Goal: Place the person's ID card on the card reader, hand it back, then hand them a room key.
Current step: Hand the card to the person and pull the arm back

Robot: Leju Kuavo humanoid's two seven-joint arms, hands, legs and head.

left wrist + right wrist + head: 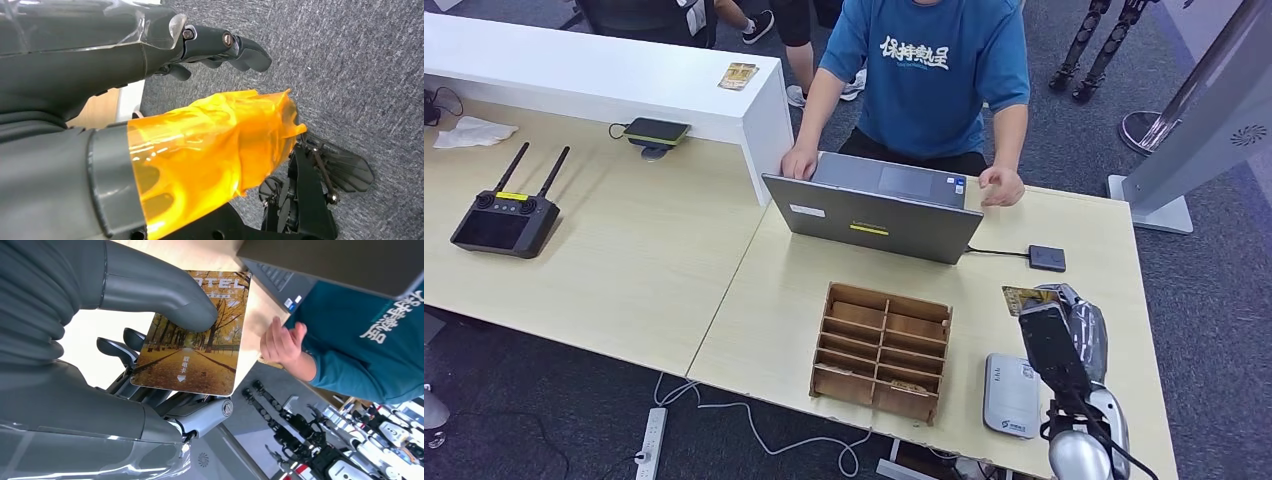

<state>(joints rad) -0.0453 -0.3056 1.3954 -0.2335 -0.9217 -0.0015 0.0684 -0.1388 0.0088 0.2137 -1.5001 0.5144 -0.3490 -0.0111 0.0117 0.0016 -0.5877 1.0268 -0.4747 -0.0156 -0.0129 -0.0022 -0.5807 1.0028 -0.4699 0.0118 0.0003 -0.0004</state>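
My right hand (pixel 1069 325) is raised over the table's right side and holds a hotel room key card (pixel 1022 298) printed with an autumn tree scene. In the right wrist view the thumb (pixel 165 287) presses the key card (pixel 197 347) against the fingers. A person in a blue shirt (pixel 939 70) stands behind the laptop (pixel 874 215), one hand (pixel 1002 186) raised in the air near my right hand. The white card reader (pixel 1011 394) lies on the table below my right hand. My left hand (pixel 150 125) hangs over grey carpet, an orange film around its thumb, fingers curled, nothing in it.
A wooden slotted card box (pixel 882 350) sits left of the card reader. A small black box (pixel 1046 258) is cabled to the laptop. On the left table lie a black remote controller (pixel 506 218) and a phone on a stand (pixel 656 131). Another card (pixel 737 75) rests on the white counter.
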